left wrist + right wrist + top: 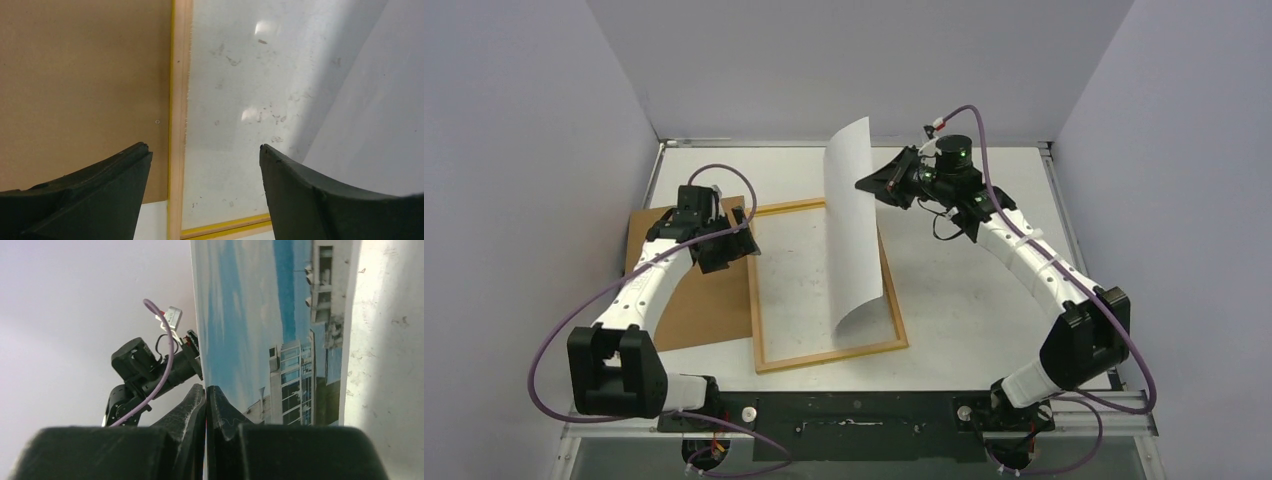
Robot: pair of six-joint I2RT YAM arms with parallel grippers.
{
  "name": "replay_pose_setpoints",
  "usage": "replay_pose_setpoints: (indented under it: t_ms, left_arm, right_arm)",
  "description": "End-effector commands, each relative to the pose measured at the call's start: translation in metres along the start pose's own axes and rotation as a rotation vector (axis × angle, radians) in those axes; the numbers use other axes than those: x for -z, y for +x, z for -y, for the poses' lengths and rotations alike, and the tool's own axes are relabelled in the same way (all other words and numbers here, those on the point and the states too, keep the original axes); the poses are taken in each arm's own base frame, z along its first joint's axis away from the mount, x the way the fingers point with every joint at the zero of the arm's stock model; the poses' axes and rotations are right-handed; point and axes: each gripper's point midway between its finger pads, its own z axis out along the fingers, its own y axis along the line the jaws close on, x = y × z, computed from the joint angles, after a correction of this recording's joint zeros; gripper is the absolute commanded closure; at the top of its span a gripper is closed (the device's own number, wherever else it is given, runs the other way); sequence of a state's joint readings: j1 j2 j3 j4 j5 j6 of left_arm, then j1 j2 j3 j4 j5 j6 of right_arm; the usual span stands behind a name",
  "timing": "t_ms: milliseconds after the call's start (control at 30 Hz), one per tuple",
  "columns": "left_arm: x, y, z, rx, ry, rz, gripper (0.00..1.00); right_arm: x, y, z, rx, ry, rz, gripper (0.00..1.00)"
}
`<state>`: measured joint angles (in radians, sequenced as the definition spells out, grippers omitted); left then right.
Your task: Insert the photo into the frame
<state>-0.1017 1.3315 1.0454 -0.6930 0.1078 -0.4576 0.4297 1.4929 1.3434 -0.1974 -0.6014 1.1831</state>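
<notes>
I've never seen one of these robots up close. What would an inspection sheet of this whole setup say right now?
Surface: white table, carrying the frame and a board.
Job's things: frame lies flat; photo stands curled on edge over it, not yet laid in.
Clutter: brown board lies flat along the frame's left side.
End effectors: left end effector open and empty above the frame's left rail; right end effector shut on the photo's edge.
Cables: purple cables loop along both arms.
Surroundings: plain pale walls on three sides.
</notes>
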Motion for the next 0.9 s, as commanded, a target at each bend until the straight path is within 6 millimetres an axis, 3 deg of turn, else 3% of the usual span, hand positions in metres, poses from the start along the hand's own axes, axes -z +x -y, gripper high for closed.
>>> replay_pose_setpoints:
  t_ms: [0, 67, 233, 367, 467, 633, 867]
  left_arm:
    - [-0.018, -0.010, -0.011, 0.124, 0.010, 0.010, 0.24]
    - [-0.029, -0.006, -0.017, 0.139, 0.005, -0.015, 0.27]
    - [-0.052, 0.001, -0.027, 0.139, -0.007, -0.059, 0.51]
    - [-0.064, 0.000, -0.039, 0.166, -0.006, -0.064, 0.60]
    - [-0.073, 0.002, -0.045, 0.180, -0.015, -0.086, 0.66]
    - [-0.083, 0.005, -0.052, 0.216, -0.015, -0.123, 0.73]
    - [-0.090, 0.005, -0.054, 0.238, -0.011, -0.141, 0.73]
  right_arm:
    - [-0.021, 0.009, -0.008, -0.026, -0.054, -0.040, 1.00]
    - [-0.028, 0.015, -0.024, -0.006, -0.085, -0.057, 1.00]
    - [-0.045, 0.034, -0.054, -0.002, -0.150, -0.102, 1.00]
    - [-0.049, 0.040, -0.082, -0.036, -0.245, -0.112, 1.00]
    - [-0.050, 0.041, -0.088, -0.039, -0.260, -0.119, 1.00]
    - [-0.060, 0.043, -0.050, -0.071, -0.153, -0.133, 1.00]
    - [-0.073, 0.048, 0.059, -0.166, 0.160, -0.161, 1.00]
